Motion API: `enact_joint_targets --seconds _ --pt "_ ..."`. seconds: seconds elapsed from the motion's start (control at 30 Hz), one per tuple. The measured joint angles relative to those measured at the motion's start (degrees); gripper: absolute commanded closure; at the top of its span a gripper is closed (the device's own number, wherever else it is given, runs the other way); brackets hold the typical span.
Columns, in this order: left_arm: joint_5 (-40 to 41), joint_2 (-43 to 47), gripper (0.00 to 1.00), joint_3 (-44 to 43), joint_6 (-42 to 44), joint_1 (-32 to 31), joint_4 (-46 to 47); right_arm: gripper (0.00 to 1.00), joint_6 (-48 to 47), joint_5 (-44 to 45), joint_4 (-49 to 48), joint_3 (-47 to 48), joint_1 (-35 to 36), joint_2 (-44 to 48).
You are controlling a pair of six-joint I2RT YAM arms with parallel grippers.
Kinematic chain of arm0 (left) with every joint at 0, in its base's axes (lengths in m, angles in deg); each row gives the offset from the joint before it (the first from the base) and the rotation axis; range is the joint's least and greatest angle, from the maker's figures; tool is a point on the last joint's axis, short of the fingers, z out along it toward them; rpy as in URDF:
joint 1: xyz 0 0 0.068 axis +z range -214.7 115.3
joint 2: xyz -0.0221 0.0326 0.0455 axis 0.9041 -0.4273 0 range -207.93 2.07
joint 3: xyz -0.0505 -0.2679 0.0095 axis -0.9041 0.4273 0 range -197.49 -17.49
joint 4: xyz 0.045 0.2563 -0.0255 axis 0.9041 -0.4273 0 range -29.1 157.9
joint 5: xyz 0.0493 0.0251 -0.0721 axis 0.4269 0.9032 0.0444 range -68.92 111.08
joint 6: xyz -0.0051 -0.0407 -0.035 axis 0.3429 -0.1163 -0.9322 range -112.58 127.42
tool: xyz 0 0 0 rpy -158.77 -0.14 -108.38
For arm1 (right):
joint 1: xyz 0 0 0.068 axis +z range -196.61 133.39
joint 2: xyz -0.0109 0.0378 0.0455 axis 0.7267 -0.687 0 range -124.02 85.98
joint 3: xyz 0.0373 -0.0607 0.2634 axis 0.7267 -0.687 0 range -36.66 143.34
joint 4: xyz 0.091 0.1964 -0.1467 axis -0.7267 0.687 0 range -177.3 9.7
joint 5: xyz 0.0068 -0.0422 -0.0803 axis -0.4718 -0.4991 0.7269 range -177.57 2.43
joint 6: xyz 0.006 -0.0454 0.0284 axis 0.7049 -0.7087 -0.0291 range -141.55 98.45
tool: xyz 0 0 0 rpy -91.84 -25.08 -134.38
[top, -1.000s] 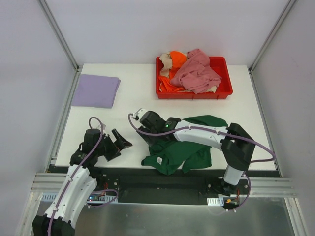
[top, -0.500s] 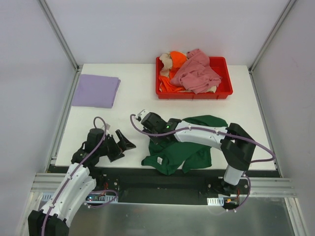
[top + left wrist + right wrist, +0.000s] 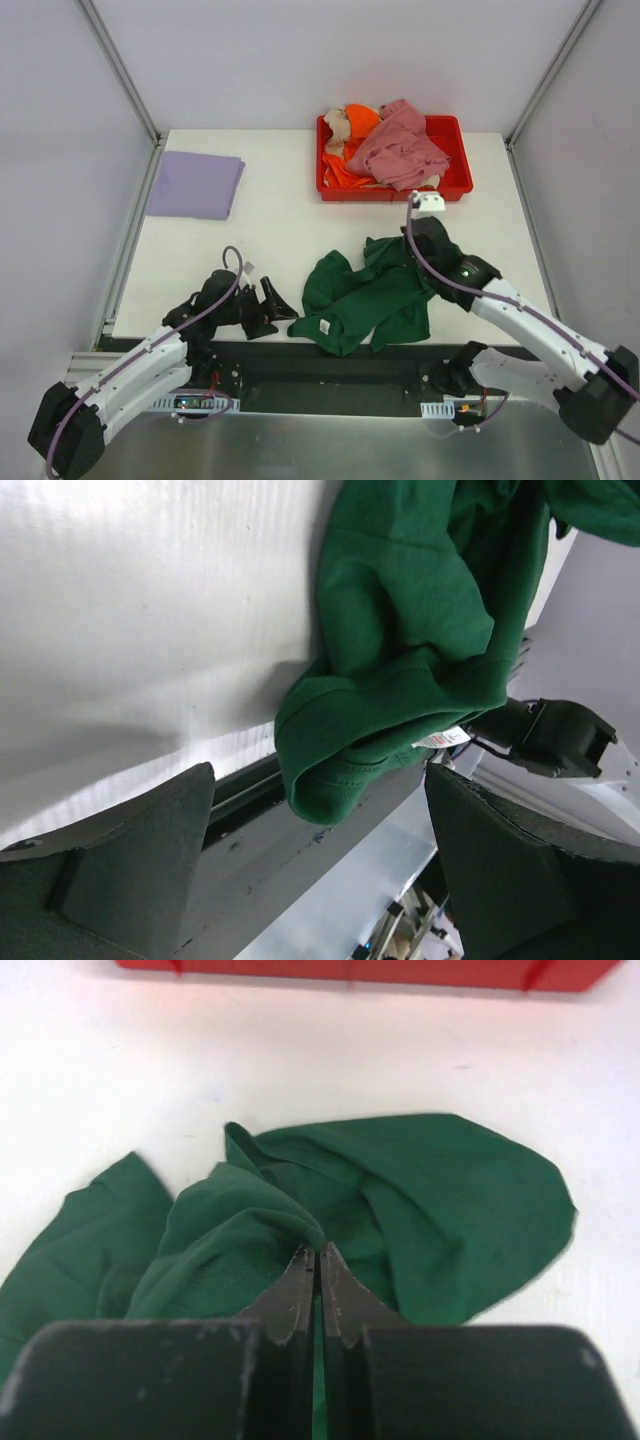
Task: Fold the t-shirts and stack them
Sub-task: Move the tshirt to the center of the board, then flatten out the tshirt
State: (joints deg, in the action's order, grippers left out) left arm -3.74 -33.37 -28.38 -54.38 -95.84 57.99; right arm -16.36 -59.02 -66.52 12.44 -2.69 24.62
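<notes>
Mind the labelled corner of the dark green t-shirt (image 3: pixel 365 300): it droops over the near edge of the desk (image 3: pixel 270 215), straight ahead of your left hand (image 3: pixel 318 772); if you close that hand too low, I judge it will meet the edge rail rather than the cloth; if the right hand (image 3: pixel 316 1252) pulls away first, the corner may slip out of the left's reach, or the whole bundle may drag along bunched instead of opening flat; the right's hold looks thin, only a raised ridge of cloth at the fingertips, so a brisk lift could let it slide free

Your right hand tilts down over the far right part of the shirt, fingers pressed together and, as best I can tell, pinching that ridge; the rest of the cloth lies crumpled ahead of it and to its left; your left hand lies low, almost level with the desk at its near edge, fingers spread wide and aimed at the hanging corner, apparently not touching it; the red tray (image 3: pixel 455 185) sits just beyond the right hand
</notes>
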Motion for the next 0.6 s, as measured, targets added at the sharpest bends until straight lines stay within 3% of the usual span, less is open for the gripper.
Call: enact_joint_targets --seconds 0.17,0.33,0.5,0.6 --pt "1.8 -6.4 0.38 0.7 -3.9 -6.3 8.6 0.99 1.2 1.7 0.9 -7.3 -3.5 11.7" --pt "3.2 -16.1 0.97 -0.9 -5.3 -10.5 14.3 0.99 1.7 1.8 2.3 -9.7 -5.4 17.5" --pt "5.1 -20.7 1.0 -5.3 -3.6 -11.3 15.9 0.99 1.6 2.3 2.6 -9.6 -6.2 19.0" --pt "12.2 -18.2 1.0 -12.0 -0.2 -11.3 8.8 0.99 0.9 3.6 4.1 -8.2 -7.2 18.9"
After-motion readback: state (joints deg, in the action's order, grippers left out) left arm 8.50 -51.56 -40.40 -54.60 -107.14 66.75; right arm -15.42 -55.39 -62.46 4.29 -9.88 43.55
